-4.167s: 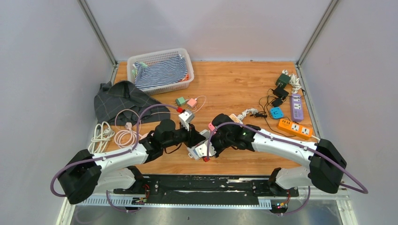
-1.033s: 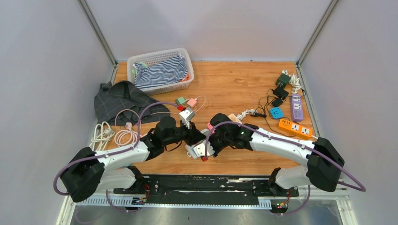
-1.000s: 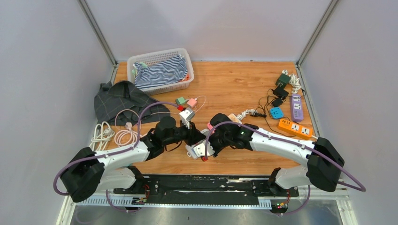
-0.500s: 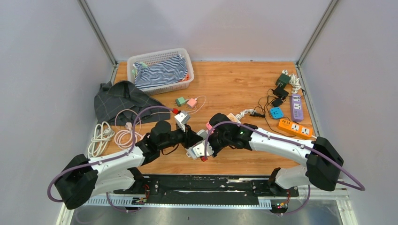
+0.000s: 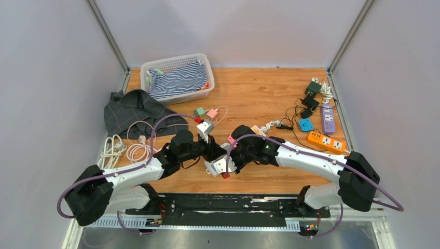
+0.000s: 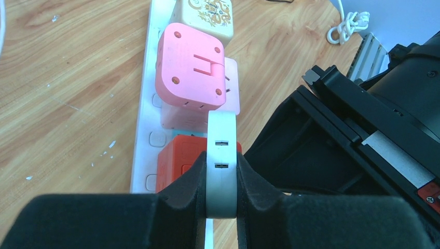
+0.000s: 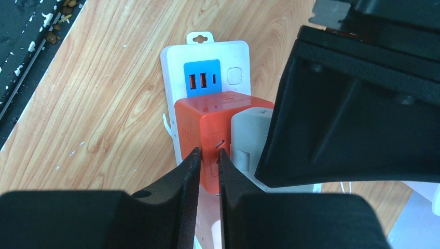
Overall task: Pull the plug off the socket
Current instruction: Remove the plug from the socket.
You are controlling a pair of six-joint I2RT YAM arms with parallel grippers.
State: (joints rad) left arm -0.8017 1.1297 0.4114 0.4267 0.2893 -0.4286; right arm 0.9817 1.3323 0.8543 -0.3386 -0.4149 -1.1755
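Moved: your left gripper sits a touch further toward the right arm than half a second ago; the right gripper and the white power strip lie as they did.
Top view, grippers: both meet over the near end of the strip, fingertips close together.
Top view, strip: it runs away to the right from under the grippers; a pink adapter shows just beyond your right gripper.
Top view, elsewhere: a white basket stands well beyond your left gripper; an orange power strip lies far to the right of your right gripper.
Left wrist, grip: your fingers pinch the white plug from both sides, its narrow edge toward the camera.
Left wrist, plug: it stands against an orange-red adapter just left of your fingertips; you cannot tell whether it is out of the socket.
Left wrist, beyond: the pink adapter sits straight ahead of the fingertips, with a cream patterned adapter past it.
Right wrist, grip: your fingers are pressed almost together, only a slit between them, tips over the orange-red adapter; contact cannot be told.
Right wrist, plug: it sits just right of those tips, against the adapter, half hidden by the left gripper's black body.
Right wrist, strip: its end with a blue USB panel lies straight ahead of the tips.
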